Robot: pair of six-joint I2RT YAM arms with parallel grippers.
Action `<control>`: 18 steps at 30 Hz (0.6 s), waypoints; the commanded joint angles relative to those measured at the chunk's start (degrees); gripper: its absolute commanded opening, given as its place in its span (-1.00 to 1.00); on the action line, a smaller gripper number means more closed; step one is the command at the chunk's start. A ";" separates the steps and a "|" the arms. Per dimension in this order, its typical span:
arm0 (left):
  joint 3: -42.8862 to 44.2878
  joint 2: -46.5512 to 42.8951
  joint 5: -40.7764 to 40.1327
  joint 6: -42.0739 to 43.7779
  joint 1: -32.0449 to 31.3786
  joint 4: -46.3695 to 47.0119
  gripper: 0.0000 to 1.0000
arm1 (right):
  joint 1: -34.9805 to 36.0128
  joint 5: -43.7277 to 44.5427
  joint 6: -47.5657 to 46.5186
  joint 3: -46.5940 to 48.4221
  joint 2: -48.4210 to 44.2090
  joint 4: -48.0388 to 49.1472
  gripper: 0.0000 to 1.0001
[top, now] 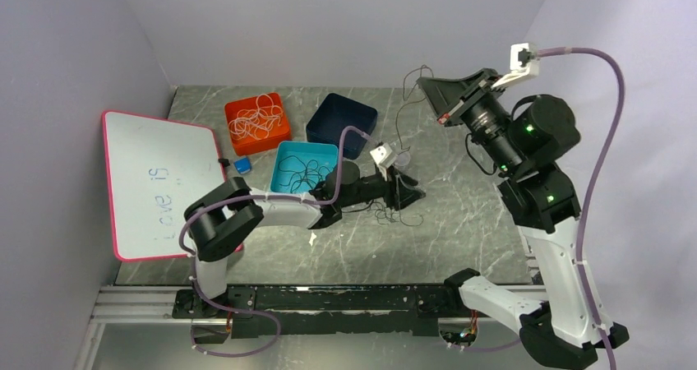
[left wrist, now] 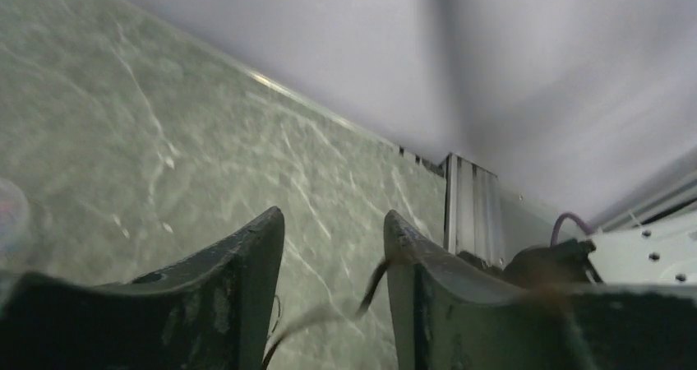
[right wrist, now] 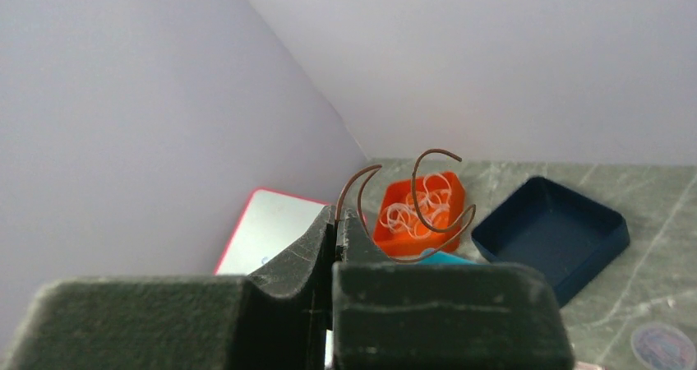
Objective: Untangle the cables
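— Where is the cable that is being worked on?

— A thin cable (right wrist: 414,191) is pinched between the fingers of the right gripper (right wrist: 335,220), which are pressed together on it. It is held high above the table (top: 460,222), presumably so that its length is hung free of the tangle (top: 396,215) left lying mid-table.

— And how is the left gripper (left wrist: 333,218) placed?

— It is held well above the tangle, with its jaws standing apart. A dark strand is seen passing through the gap, but nothing is clamped. It is judged to be put there so that this strand can be held while the raised strand is drawn out.

— Is the raised cable free of the rest?

— That cannot be told. From overhead a fine line is seen trailing down from the raised gripper towards the heap, but whether it is knotted there is not made out.

— Why are the boxes set at the back?

— White loops (top: 257,122) are gathered in the orange box (right wrist: 385,240) and dark loops (top: 302,171) in the teal box (top: 325,160), while nothing is seen in the navy box (top: 341,115). Separated cables are probably meant to be dropped there by kind.
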 commanded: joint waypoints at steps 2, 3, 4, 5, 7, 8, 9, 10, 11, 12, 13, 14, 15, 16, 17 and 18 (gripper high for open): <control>-5.52 1.61 0.88 -3.13 -1.12 6.22 -0.06 | -0.21 0.97 0.16 6.66 -0.73 5.09 -1.00; -6.74 1.77 0.68 -3.43 -1.22 6.57 -0.10 | -0.21 1.38 -0.10 7.94 -0.51 5.34 -1.00; -7.90 1.94 0.53 -3.81 -1.29 6.99 -0.13 | -0.23 1.56 -0.32 9.23 -0.28 5.61 -1.00; -8.91 2.20 0.35 -4.13 -1.40 7.48 -0.16 | -0.21 1.74 -0.51 10.59 0.05 6.08 -1.00; -10.68 2.80 0.05 -4.73 -1.59 8.09 -0.18 | -0.20 1.78 -0.81 13.28 0.88 6.94 -1.00; -11.25 3.08 -0.18 -4.83 -1.74 8.28 -0.18 | -0.15 1.80 -1.08 14.87 1.38 7.31 -1.00; -11.73 3.47 -0.43 -4.96 -1.89 8.32 -0.18 | -0.19 1.79 -1.21 16.28 1.87 7.66 -1.00; -12.17 3.77 -0.61 -4.97 -2.09 8.42 -0.18 | -0.20 1.76 -1.36 17.91 2.44 8.02 -1.00; -12.47 4.24 -0.88 -5.08 -2.20 8.41 -0.18 | -0.16 1.72 -1.59 20.02 3.15 8.26 -1.00; -12.78 4.52 -1.05 -5.11 -2.29 8.48 -0.18 | -0.19 1.64 -1.78 21.61 3.71 8.43 -1.00; -13.03 4.88 -1.17 -5.21 -2.38 8.63 -0.18 | -0.21 1.61 -1.99 23.06 4.47 8.61 -1.00; -13.34 5.10 -1.34 -5.39 -2.40 8.88 -0.18 | -0.21 1.60 -2.34 24.32 4.99 8.73 -1.00; -13.70 5.29 -1.55 -5.48 -2.44 9.07 -0.17 | -0.14 1.60 -2.69 25.63 5.50 8.72 -1.00; -14.06 5.34 -1.74 -5.56 -2.47 9.29 -0.17 | -0.20 1.79 -3.16 26.84 5.97 8.64 -1.00; -14.50 5.36 -1.86 -5.59 -2.46 9.31 -0.17 | -0.21 2.28 -3.70 27.79 6.39 8.53 -1.00; -14.74 5.21 -2.04 -5.61 -2.45 9.25 -0.16 | -0.16 2.67 -4.12 28.60 6.79 8.39 -1.00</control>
